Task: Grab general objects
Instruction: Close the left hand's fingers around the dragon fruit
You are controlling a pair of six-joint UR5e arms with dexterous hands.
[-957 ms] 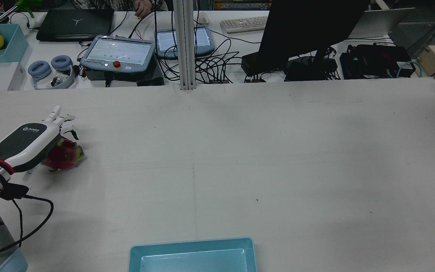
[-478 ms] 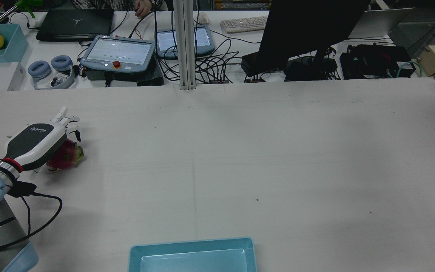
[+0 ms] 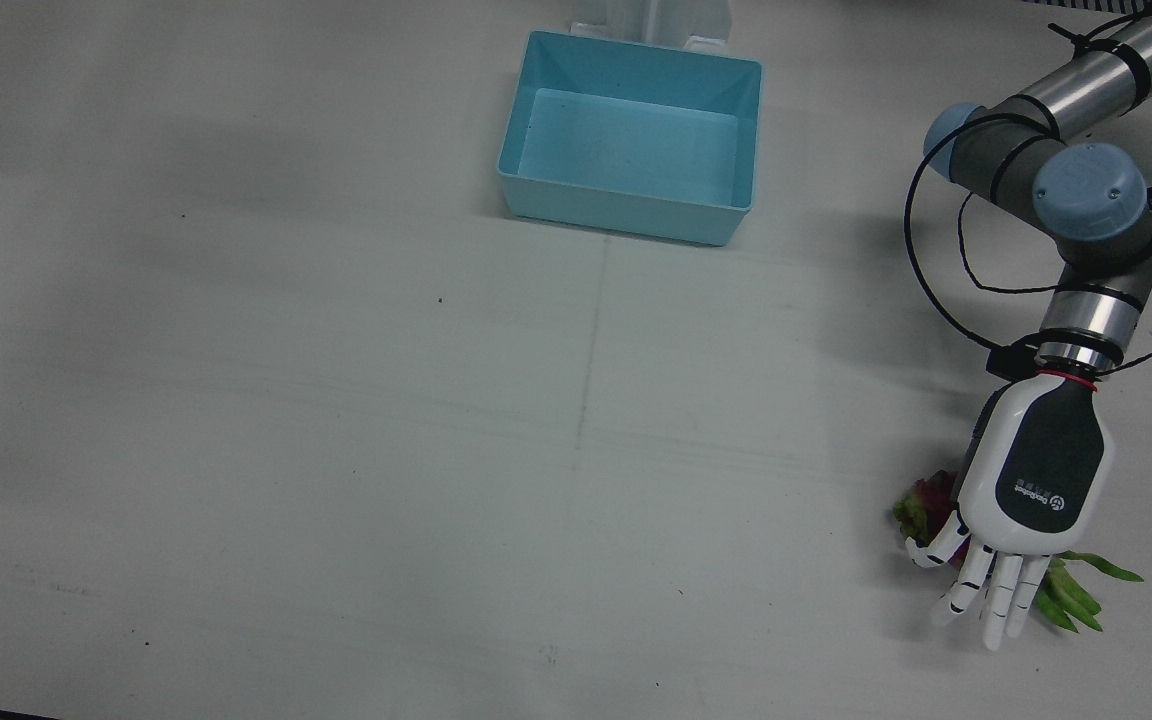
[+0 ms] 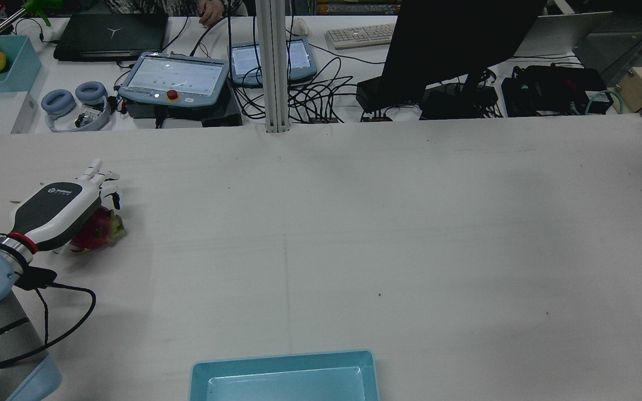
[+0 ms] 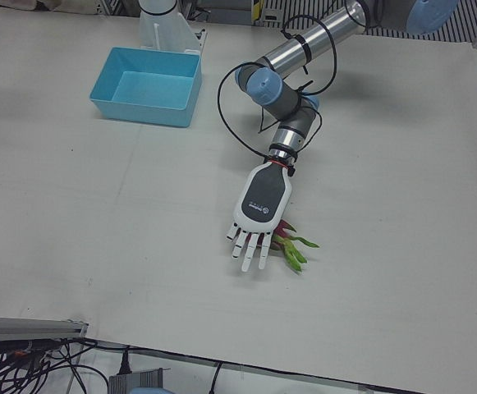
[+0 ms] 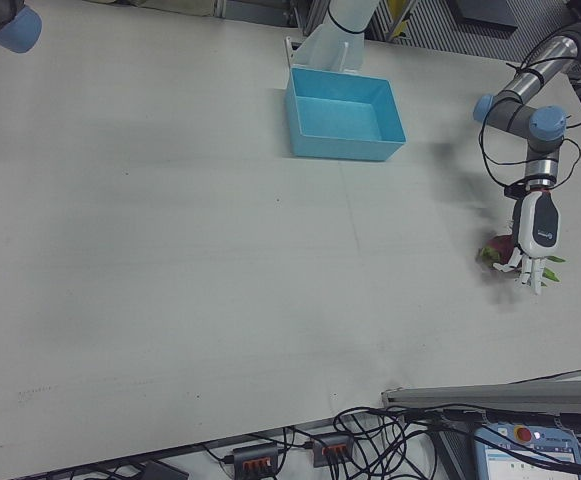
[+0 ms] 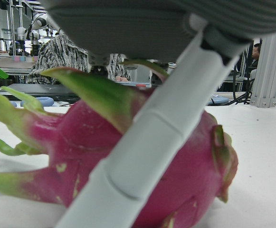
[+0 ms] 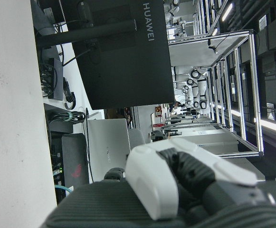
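Hovering palm-down over the dragon fruit (image 4: pixel 98 231) at the table's (image 4: pixel 354 234) left edge, the left hand (image 4: pixel 59 209) had crept slightly to the right, fingers (image 3: pixel 986 585) spread, gripping nothing. A monitor (image 8: pixel 118 52) read HUAWEI.

Glossy plastic bin (image 3: pixel 630 215), matt table (image 3: pixel 336 450)

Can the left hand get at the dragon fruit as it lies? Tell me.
Probably yes. The left hand hovers right over the dragon fruit with fingers spread, and nothing on the table stands between them.
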